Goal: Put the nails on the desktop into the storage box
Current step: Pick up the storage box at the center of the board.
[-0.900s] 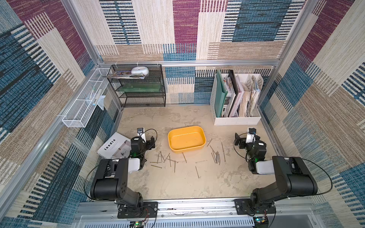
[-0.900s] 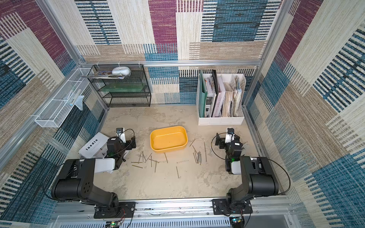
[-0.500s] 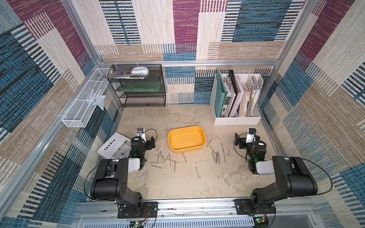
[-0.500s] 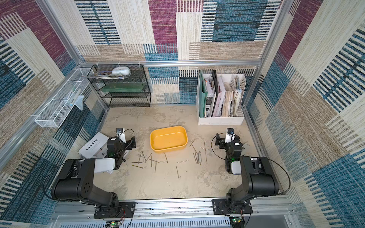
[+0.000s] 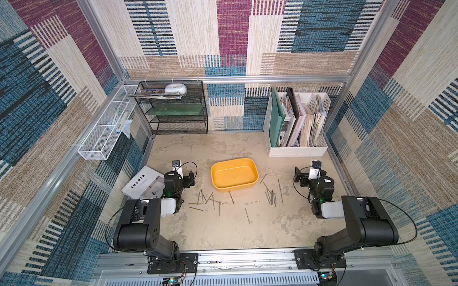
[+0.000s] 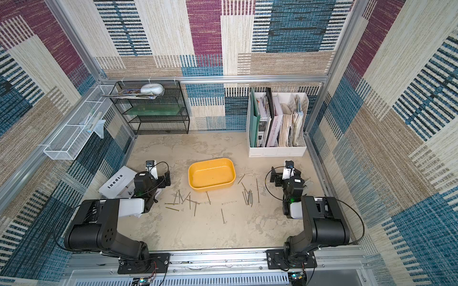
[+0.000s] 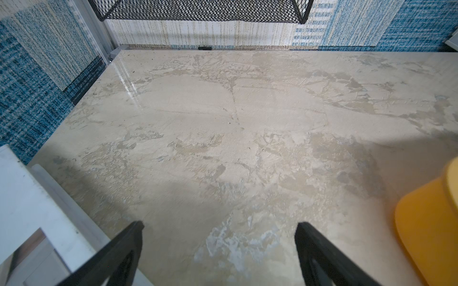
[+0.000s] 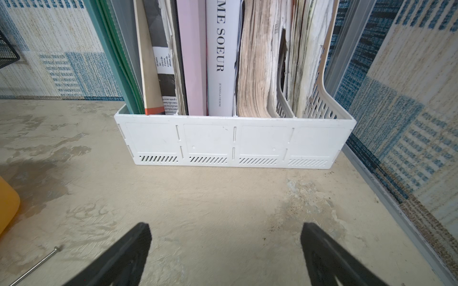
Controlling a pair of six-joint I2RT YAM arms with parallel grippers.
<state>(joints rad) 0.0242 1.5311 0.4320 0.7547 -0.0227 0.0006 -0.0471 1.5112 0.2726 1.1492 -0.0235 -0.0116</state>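
Nails [image 5: 218, 201] lie just where they were a second ago, strewn on the desktop [image 5: 223, 232] between the two pairs of fingers and back of the tips, none visible in the storage box [image 5: 233, 185] between them: nothing started; left gripper [image 7: 219, 227] and right gripper [image 8: 226, 227] hover low, arms folded, fingers spread wide, empty

Left pincer [image 7: 219, 229] low, jaws spread wide, right pincer [image 8: 226, 229] low, jaws spread wide

Bright, even light; wrist edges perhaps blurred.
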